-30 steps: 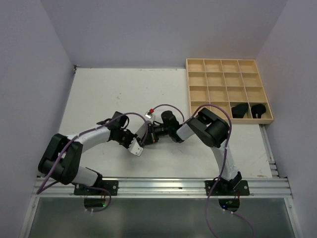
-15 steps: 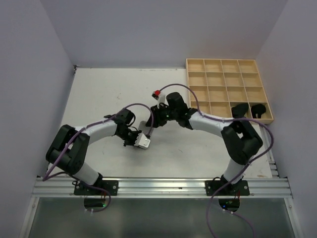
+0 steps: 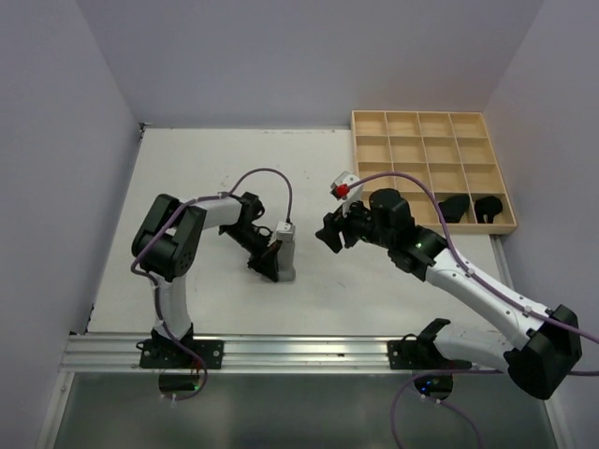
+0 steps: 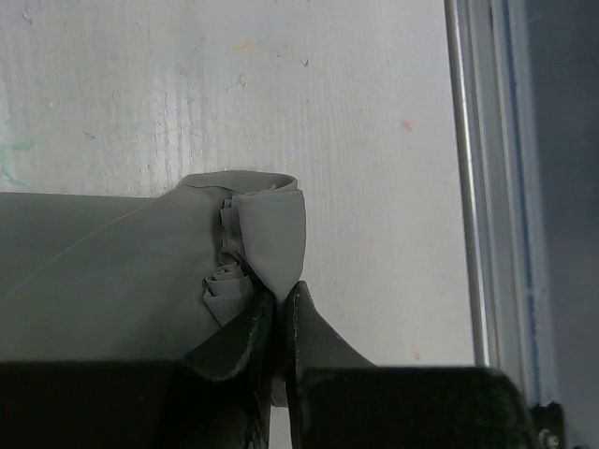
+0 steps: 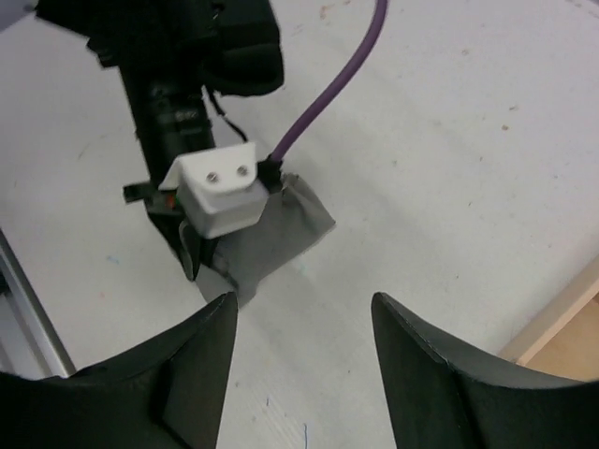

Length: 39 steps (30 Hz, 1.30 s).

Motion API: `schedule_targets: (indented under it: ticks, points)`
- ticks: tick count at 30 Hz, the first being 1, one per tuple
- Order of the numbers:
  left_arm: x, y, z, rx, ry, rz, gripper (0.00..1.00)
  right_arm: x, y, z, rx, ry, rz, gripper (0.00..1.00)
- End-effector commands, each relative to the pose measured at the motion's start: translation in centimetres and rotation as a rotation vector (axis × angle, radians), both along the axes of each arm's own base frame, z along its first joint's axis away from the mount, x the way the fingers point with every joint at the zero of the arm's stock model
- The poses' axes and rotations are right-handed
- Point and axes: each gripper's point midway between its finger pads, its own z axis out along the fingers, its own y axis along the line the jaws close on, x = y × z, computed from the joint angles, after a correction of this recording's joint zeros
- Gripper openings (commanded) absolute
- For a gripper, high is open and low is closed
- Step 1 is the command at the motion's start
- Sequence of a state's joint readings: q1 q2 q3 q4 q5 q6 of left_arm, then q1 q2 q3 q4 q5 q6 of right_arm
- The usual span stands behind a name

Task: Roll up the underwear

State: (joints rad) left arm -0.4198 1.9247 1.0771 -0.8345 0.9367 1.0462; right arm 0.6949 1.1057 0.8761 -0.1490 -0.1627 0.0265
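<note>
1 grey underwear roll (image 4: 267, 229) sits pinched between left fingers (image 4: 234, 341); right fingers (image 5: 187, 383) gape nearby.

Bright, even light; soft shadows

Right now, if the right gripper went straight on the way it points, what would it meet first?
The right gripper would likely meet the left gripper; it tilts down, so the table could come first.
</note>
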Motion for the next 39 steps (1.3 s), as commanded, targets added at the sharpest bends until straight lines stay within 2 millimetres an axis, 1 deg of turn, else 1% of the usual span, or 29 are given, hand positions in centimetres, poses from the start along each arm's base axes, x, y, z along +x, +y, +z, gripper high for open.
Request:
schedule_targets:
  ticks: [1,2,3,5,6,7,9,10,11,12,13,14,16,17,19,20,22,23,24,26,27,30,32,33,34,36,37,38,39]
  points:
    - [-3.5,4.0,-4.7,0.271,0.216,-0.017,0.06,-3.2,0.3,-3.7,-0.106,0.103,0.179,0.62]
    - [-3.2,4.0,-5.0,0.281,0.232,0.001,0.04,-3.8,0.7,-4.4,-0.116,0.126,0.209,0.60]
    - [-3.1,4.0,-5.4,0.297,0.250,0.008,0.03,-4.3,1.1,-6.1,-0.146,0.163,0.234,0.60]
    - [-3.1,4.0,-5.7,0.322,0.276,0.026,0.01,-4.5,2.0,-7.1,-0.179,0.109,0.267,0.59]
    - [-3.1,4.1,-6.1,0.338,0.288,0.032,0.01,-5.8,2.9,-8.2,-0.204,0.094,0.317,0.59]
    - [-3.1,4.3,-6.3,0.357,0.295,0.040,0.01,-5.5,3.9,-8.0,-0.192,0.028,0.340,0.59]
    - [-3.1,4.5,-6.8,0.379,0.302,0.053,0.01,-6.0,5.1,-8.7,-0.194,-0.001,0.380,0.59]
    - [-3.2,4.6,-6.9,0.384,0.304,0.052,0.03,-5.6,6.0,-9.4,-0.199,-0.021,0.400,0.59]
    - [-3.1,4.6,-7.0,0.386,0.307,0.056,0.04,-6.0,6.5,-10.0,-0.215,-0.019,0.429,0.59]
    - [-3.1,4.6,-7.2,0.393,0.315,0.060,0.05,-5.8,7.2,-9.8,-0.223,-0.039,0.446,0.59]
    - [-3.1,4.6,-7.3,0.392,0.320,0.055,0.07,-5.4,8.2,-10.8,-0.246,-0.056,0.471,0.59]
    - [-3.0,4.6,-7.4,0.391,0.319,0.055,0.08,-6.0,9.0,-11.1,-0.254,-0.066,0.507,0.59]
    - [-2.9,4.5,-7.6,0.393,0.322,0.057,0.09,-6.2,10.8,-11.3,-0.265,-0.091,0.562,0.59]
    - [-2.8,4.5,-7.6,0.393,0.322,0.058,0.09,-7.2,11.7,-12.9,-0.292,-0.067,0.605,0.59]
    - [-2.6,4.4,-7.7,0.392,0.315,0.062,0.10,-7.5,13.0,-13.1,-0.290,-0.087,0.642,0.59]
    - [-2.6,4.5,-7.7,0.392,0.312,0.064,0.11,-8.2,13.5,-14.1,-0.301,-0.070,0.666,0.59]
    - [-2.5,4.5,-7.8,0.396,0.310,0.063,0.13,-8.7,14.2,-14.6,-0.289,-0.059,0.688,0.59]
    - [-2.4,4.5,-7.8,0.398,0.309,0.063,0.13,-9.2,14.4,-15.4,-0.300,-0.044,0.703,0.59]
    - [-2.4,4.5,-7.8,0.397,0.312,0.065,0.14,-9.5,14.6,-15.7,-0.304,-0.041,0.712,0.59]
    - [-2.3,4.5,-7.9,0.394,0.314,0.065,0.15,-9.9,14.8,-16.2,-0.313,-0.040,0.726,0.58]
    - [-2.3,4.5,-7.9,0.393,0.314,0.065,0.16,-10.0,14.7,-17.0,-0.325,-0.028,0.728,0.58]
    - [-2.1,4.4,-7.8,0.383,0.307,0.063,0.18,-10.0,14.7,-18.4,-0.343,-0.018,0.732,0.56]
    - [-1.9,4.3,-7.6,0.377,0.299,0.065,0.19,-10.0,14.8,-18.9,-0.351,-0.010,0.734,0.45]
    - [-1.8,4.3,-7.5,0.368,0.294,0.063,0.21,-10.1,14.5,-19.6,-0.366,0.006,0.736,0.39]
    - [-1.6,4.2,-7.3,0.361,0.290,0.066,0.21,-10.2,14.5,-19.7,-0.371,0.014,0.738,0.25]
    - [-0.9,3.9,-6.6,0.334,0.268,0.075,0.25,-10.4,14.3,-20.2,-0.387,0.034,0.743,0.12]
    - [-0.5,3.9,-6.1,0.324,0.265,0.087,0.26,-10.5,14.2,-20.2,-0.388,0.042,0.742,0.02]
    - [0.7,3.6,-5.0,0.297,0.225,0.101,0.29,-10.7,14.1,-20.3,-0.387,0.054,0.747,0.00]
    - [1.4,3.5,-4.1,0.273,0.209,0.108,0.30,-11.0,14.0,-20.4,-0.376,0.077,0.743,0.00]
